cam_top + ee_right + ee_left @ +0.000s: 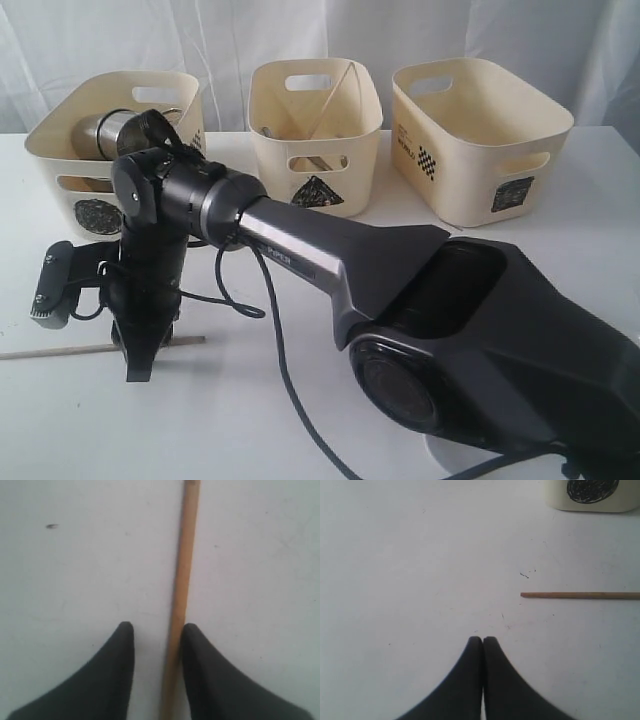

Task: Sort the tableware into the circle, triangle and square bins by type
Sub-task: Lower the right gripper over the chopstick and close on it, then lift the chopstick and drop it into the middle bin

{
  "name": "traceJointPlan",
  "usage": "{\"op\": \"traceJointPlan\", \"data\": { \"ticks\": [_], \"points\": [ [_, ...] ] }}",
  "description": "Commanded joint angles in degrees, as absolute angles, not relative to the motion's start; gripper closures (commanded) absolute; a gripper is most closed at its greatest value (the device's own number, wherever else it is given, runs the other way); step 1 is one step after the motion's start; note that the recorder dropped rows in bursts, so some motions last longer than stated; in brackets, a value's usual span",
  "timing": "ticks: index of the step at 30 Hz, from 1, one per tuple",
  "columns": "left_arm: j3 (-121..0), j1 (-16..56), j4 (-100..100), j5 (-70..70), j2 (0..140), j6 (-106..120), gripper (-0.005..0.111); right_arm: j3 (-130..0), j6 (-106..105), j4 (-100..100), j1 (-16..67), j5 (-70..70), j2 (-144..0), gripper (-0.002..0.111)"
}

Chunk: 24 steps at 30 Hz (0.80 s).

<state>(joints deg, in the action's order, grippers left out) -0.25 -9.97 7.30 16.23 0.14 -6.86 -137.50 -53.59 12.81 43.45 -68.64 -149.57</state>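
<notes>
One wooden chopstick [60, 351] lies flat on the white table [300, 420]. My right arm reaches across to the left side, and my right gripper [138, 372] points down over the chopstick [182, 580]. The right gripper [157, 627] is open and straddles the stick: one finger [200, 650] touches it, while the other stands a little apart. My left gripper [482, 639] is shut and empty well above the table, with the chopstick's [580, 595] end off to one side. A steel mug [100, 130] lies in the circle bin [60, 150]. Another chopstick [335, 95] leans in the triangle bin [315, 135].
The square bin [480, 140] stands at the back right, in a row with the other two. The circle bin's corner [592, 495] shows in the left wrist view. A black cable [280, 370] trails over the table beneath the right arm's big dark link [480, 340].
</notes>
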Motion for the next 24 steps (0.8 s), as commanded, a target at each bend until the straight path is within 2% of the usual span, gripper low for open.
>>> {"op": "traceJointPlan", "data": {
  "ticks": [1,3,4,10,24],
  "points": [
    [0.00,-9.61,7.39,16.19,0.00,-7.06,0.107,-136.49,-53.83,8.76,43.49,-68.89,-151.47,0.095],
    [0.00,-9.61,7.39,16.19,0.00,-7.06,0.107,-136.49,-52.47,6.49,43.61,-68.89,-151.47,0.107],
    [0.00,-9.61,7.39,16.19,0.00,-7.06,0.107,-136.49,-50.76,5.50,43.61,-68.89,-151.47,0.108],
    [0.00,-9.61,7.39,16.19,0.00,-7.06,0.107,-136.49,-43.72,3.11,43.61,-69.96,-149.86,0.108],
    [0.00,-9.61,7.39,16.19,0.00,-7.06,0.107,-136.49,-21.29,4.87,42.93,-69.96,-133.58,0.108]
  ]
}}
